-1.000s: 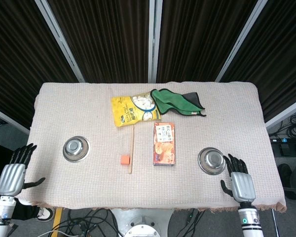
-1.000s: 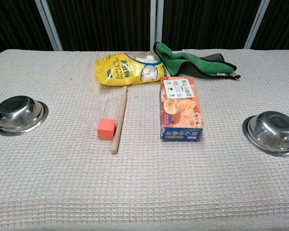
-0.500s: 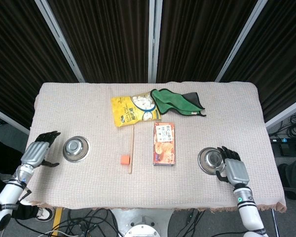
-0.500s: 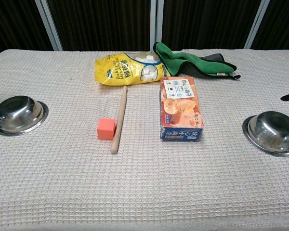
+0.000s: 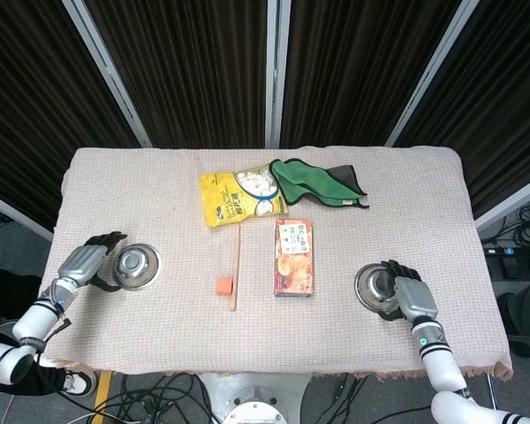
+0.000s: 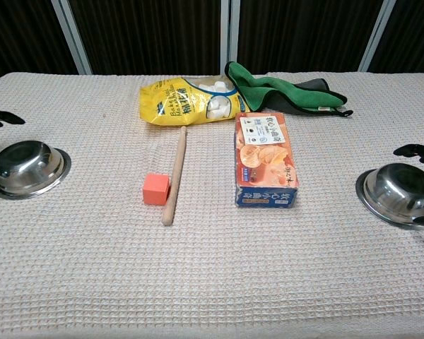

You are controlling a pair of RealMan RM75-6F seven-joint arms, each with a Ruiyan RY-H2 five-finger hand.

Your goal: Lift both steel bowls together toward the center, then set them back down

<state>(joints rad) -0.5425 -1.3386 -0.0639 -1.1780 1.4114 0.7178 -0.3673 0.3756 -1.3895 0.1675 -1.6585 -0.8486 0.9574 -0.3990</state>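
With both bowls flat on the cloth, L bowl (image 5: pixel 136 266) nr L edge, R bowl (image 5: pixel 377 287) nr R edge, I've my L hand (image 5: pixel 90 264) & R hand (image 5: pixel 406 292) cupped wide at outer rims, holding nothing, so both can lift inward together.

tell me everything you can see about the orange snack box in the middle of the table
The orange snack box is a long rectangular carton, cardboard by the look of it, lying flat on the woven table cloth with its printed face up. The print shows round crackers or chips, a white label panel at the far end and blue edging along its sides. It appears closed and undented. It lies lengthwise away from the robot, just right of the wooden stick, near the green cloth. Nothing touches it; neither hand is near.
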